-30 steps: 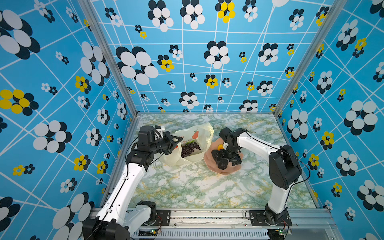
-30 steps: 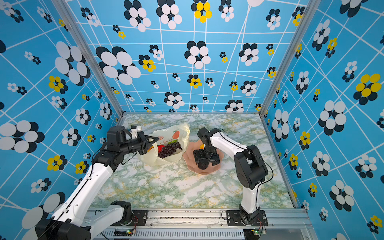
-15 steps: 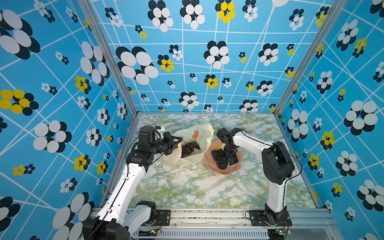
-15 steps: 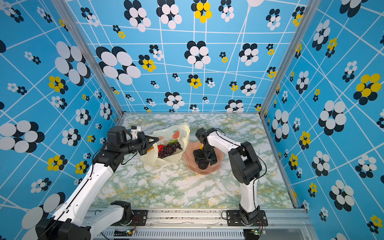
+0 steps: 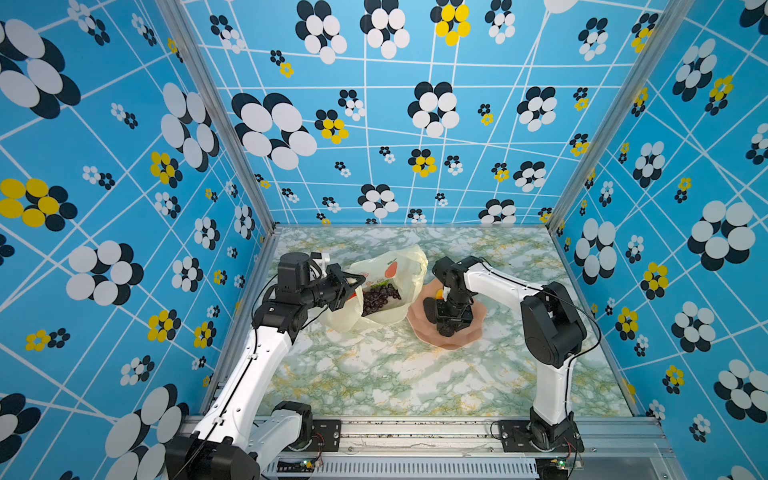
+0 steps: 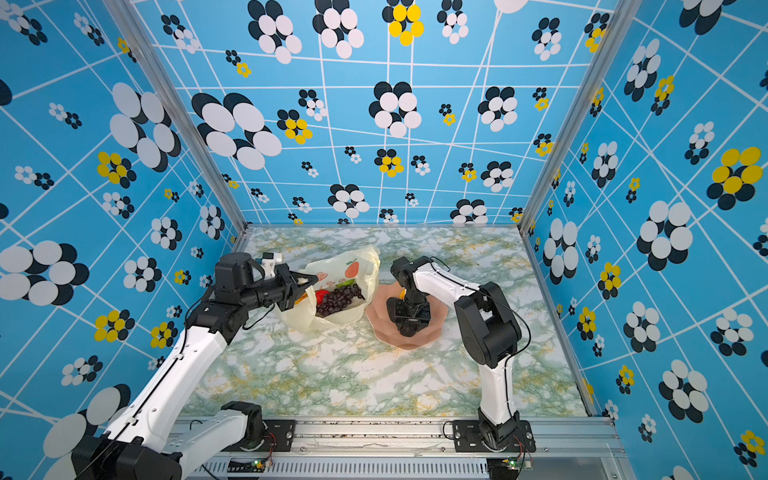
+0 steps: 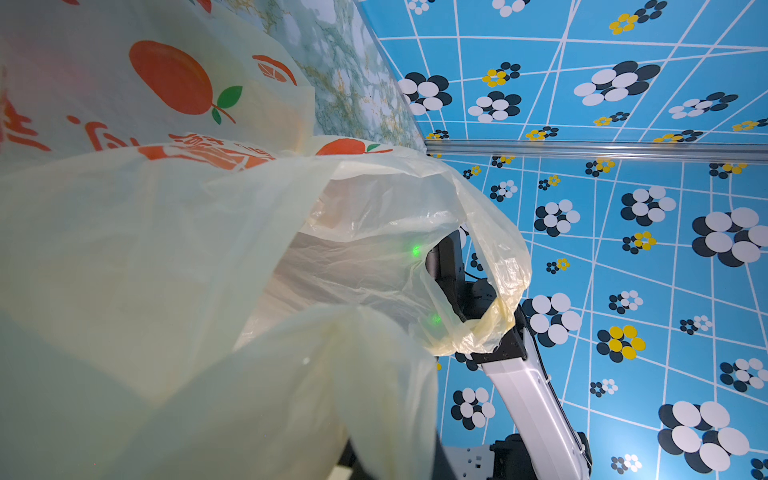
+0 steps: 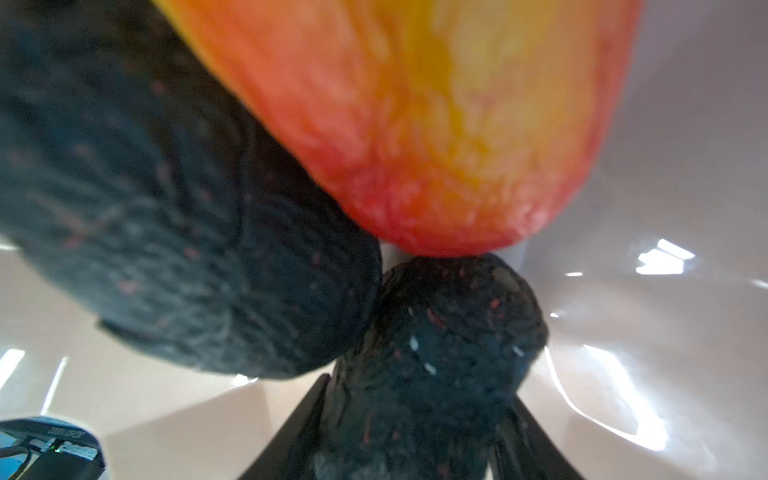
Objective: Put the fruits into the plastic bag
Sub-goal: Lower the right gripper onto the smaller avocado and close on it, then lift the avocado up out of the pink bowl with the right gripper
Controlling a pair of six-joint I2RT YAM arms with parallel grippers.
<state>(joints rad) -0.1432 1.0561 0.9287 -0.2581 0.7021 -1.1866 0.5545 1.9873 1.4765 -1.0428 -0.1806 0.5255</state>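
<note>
bowl (image 5: 455, 345) (image 6: 411, 344): pink and scalloped, on the marbled table (image 5: 374, 374); every place below is told from it.
right gripper (image 5: 448, 328) (image 8: 419, 390): down inside the bowl, pointing at its floor. The jaws are about half open and set around a dark bumpy oval.
gripped oval (image 8: 449, 332) (image 6: 409, 330): at the bowl's middle. In the right wrist view a finger (image 8: 299, 419) lies against each of its flanks. Whether it is off the bowl's floor I cannot tell.
free oval (image 5: 429, 309) (image 8: 145, 208): the second dark bumpy one, in the bowl and touching the gripped oval, on the side toward the bag.
red-yellow fruit (image 8: 436, 124) (image 5: 437, 294): at the bowl's far side, pressed close to both ovals. In both top views it is mostly hidden under the right arm.
bag (image 5: 386, 266) (image 7: 166, 249): pale yellow with orange fruit prints and writing, just beside the bowl on the left arm's side. Its near edge meets the bowl's rim, and its mouth gapes open.
left gripper (image 5: 351, 286) (image 6: 302, 286): at the side of the bag away from the bowl. The jaws are closed tight, pinching the bag's rim, which is lifted off the table there.
grapes (image 5: 380, 297) (image 6: 338, 299): a dark purple bunch inside the bag's mouth, near the bowl but apart from it.
red piece (image 6: 321, 296): in the bag, beyond the grapes from the bowl.
</note>
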